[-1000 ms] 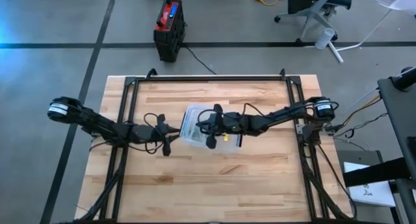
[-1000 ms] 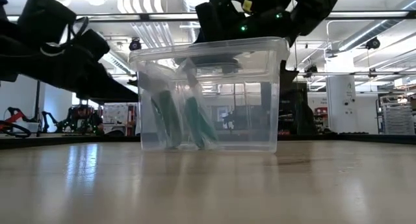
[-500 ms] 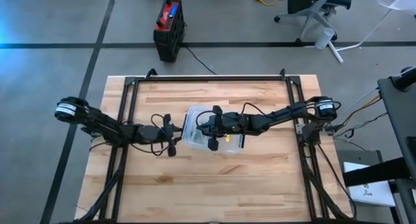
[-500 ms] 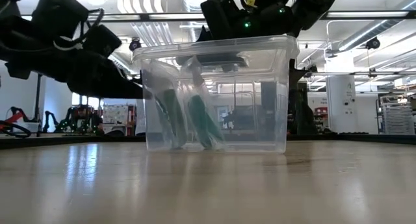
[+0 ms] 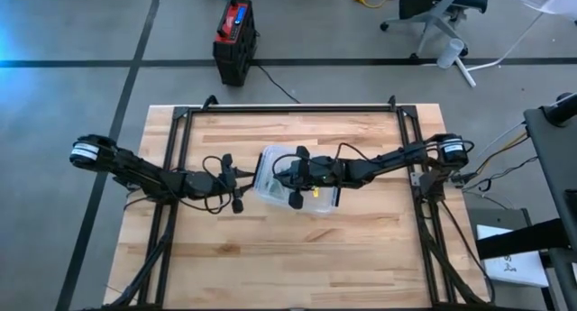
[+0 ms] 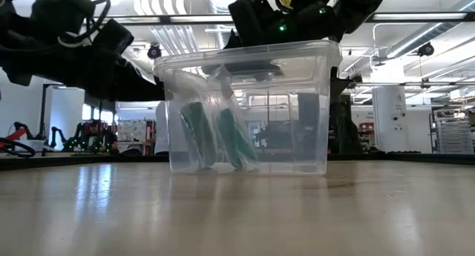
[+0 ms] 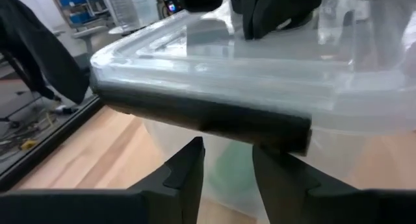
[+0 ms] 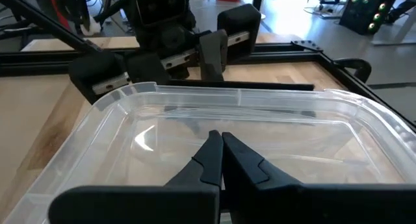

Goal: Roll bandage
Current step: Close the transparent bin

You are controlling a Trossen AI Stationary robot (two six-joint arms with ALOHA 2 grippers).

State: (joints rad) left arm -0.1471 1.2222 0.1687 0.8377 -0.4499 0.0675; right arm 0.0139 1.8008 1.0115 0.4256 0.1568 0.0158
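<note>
Surroundings: grey floor with dark lines is surrounding a wooden tabletop point(image 5: 297, 248) inside a black frame; a red-and-black case point(image 5: 234, 41) is sitting on the floor beyond the far edge.
Container: a clear plastic bin point(image 6: 249, 107) is standing near the middle of the tabletop, closed with a clear lid.
Task item: green rolled shapes in clear wrapping point(image 6: 215, 133), presumably the bandage, are leaning inside the bin; the hazy wall is obscuring their detail, so the count is uncertain.
Left gripper point(image 7: 227, 162): it is sitting at the bin's rim on the left side; the jaws are standing slightly apart just below the rim, and the fingertips are showing at the lower edge of a dark bar, but contact is unclear.
Right gripper point(image 8: 221, 152): it is hanging over the bin's closed lid, jaws pressed together and holding nothing.
Cut off: in the low view both arms are entering from above, largely out of frame.
</note>
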